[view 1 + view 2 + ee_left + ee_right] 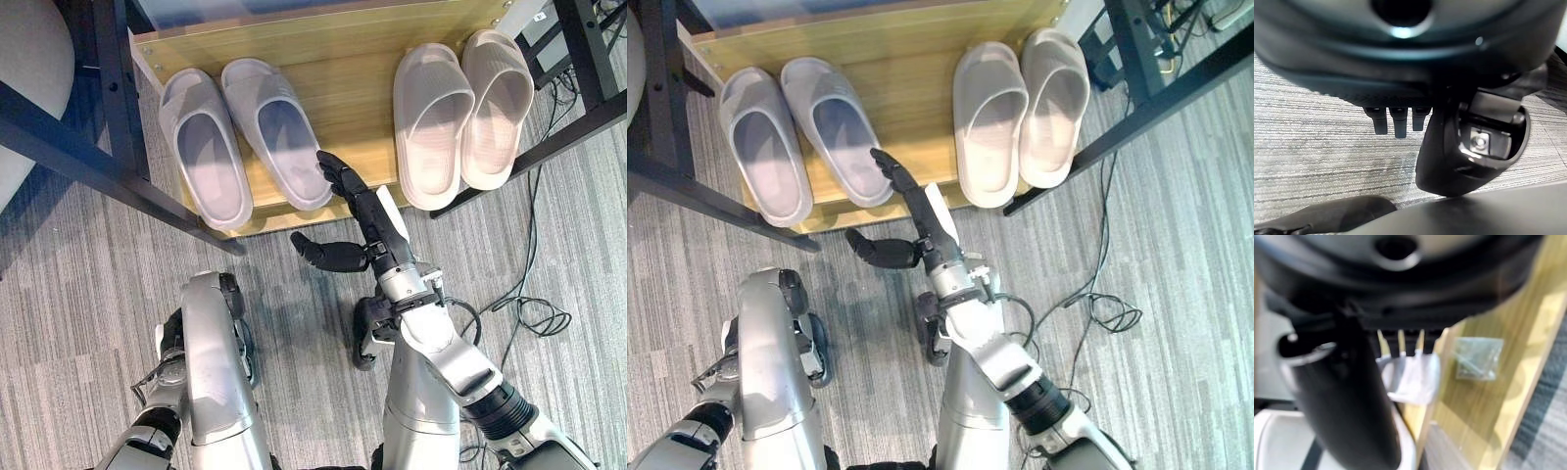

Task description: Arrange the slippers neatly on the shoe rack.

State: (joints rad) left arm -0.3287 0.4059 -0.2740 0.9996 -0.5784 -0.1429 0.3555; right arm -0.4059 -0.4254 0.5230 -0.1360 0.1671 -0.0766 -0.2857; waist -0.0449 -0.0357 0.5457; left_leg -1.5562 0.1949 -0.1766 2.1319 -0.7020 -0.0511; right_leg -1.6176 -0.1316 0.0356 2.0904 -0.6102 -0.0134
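While the wooden shoe rack [362, 69] already carries both pairs, the right hand [364, 211] reaches over its front edge with fingers [335, 171] extended straight and thumb [323, 255] spread sideways, gripping nothing; the fingertips sit just beside, possibly touching, the heel of the inner grey slipper [279, 132]. Its mate, the outer grey slipper [204, 147], lies to the robot's left, and the two diverge slightly at the heels. The beige slipper pair [460, 108] lies close together on the rack's right side, heels overhanging the front edge. The left hand [1396, 120] hangs low over the carpet [78, 294] with straight, relaxed fingers, holding nothing. Risk: a nudge on the inner grey slipper's heel applied off-centre would likely rotate it further askew or drive it into its mate, and a backward drag could pull it off the shelf edge onto the carpet.
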